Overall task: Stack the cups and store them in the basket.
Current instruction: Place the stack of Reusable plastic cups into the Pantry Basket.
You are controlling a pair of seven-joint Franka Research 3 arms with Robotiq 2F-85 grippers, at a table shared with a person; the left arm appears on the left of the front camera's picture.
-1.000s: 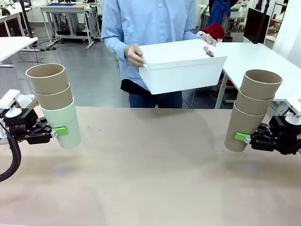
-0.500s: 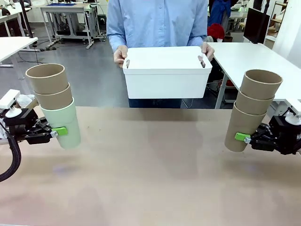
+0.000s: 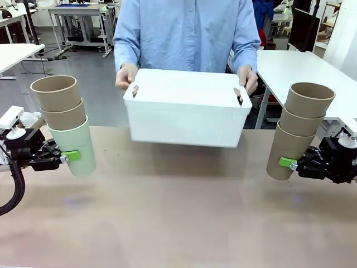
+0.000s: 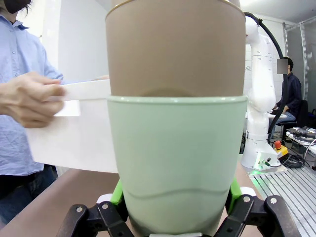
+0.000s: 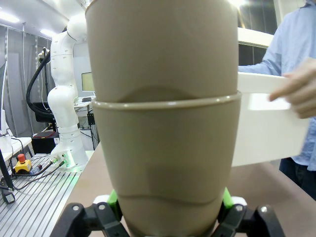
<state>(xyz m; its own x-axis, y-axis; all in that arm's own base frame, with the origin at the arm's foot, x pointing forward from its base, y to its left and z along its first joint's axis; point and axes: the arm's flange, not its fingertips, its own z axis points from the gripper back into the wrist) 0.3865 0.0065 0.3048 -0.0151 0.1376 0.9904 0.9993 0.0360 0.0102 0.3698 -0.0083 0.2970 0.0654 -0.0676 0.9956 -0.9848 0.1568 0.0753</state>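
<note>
1. The left gripper (image 3: 75, 157) is clamped low on the mint green cup (image 3: 75, 146), which has two tan cups (image 3: 57, 100) nested inside it. Gripping the bottom cup lets the arm carry the whole stack upright, clear of the table (image 3: 178, 218).
2. The right gripper (image 3: 285, 163) is clenched the same way on the lowest cup of the right stack (image 3: 300, 131). That stack is three tan cups leaning slightly outward, and it is also lifted off the tabletop.
3. The two stacks hang at opposite sides, well apart. I reckon that is to leave the middle free.
4. The person's hands (image 3: 126, 75) hold the basket (image 3: 187, 120) by its short ends. It is above the far part of the table, between the stacks, and I judge it is not yet set down.
5. The stacking looks finished to me and the storing is not, since no cup is in the basket. Each stack will probably need to swing inward over the rim before its gripper lets go.
</note>
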